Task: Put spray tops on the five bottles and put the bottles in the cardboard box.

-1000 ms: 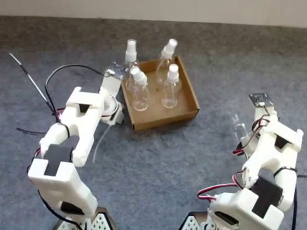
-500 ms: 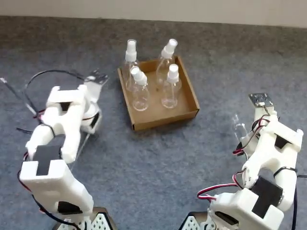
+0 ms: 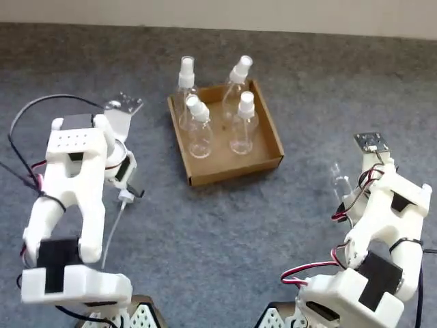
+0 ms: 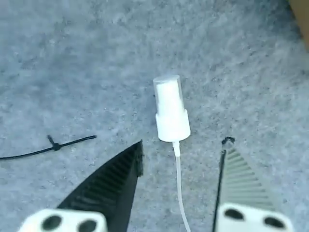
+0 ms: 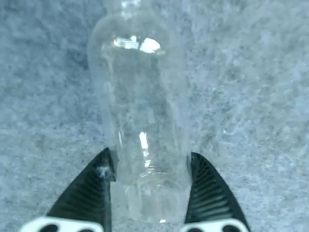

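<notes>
One bottle [image 5: 142, 96] uncapped, clamped in right gripper [image 5: 149, 162]. Left gripper [image 4: 183, 144] gapes wide over spray top [image 4: 170, 116]. Closing off-centre may flick it away.

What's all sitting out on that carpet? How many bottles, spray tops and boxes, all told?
Bottles: 5, namely four capped bottles in the box and one uncapped bottle in the right gripper
Spray tops: 5, namely four fitted and one loose spray top on the carpet
Cardboard box: 1
Total: 11
</notes>
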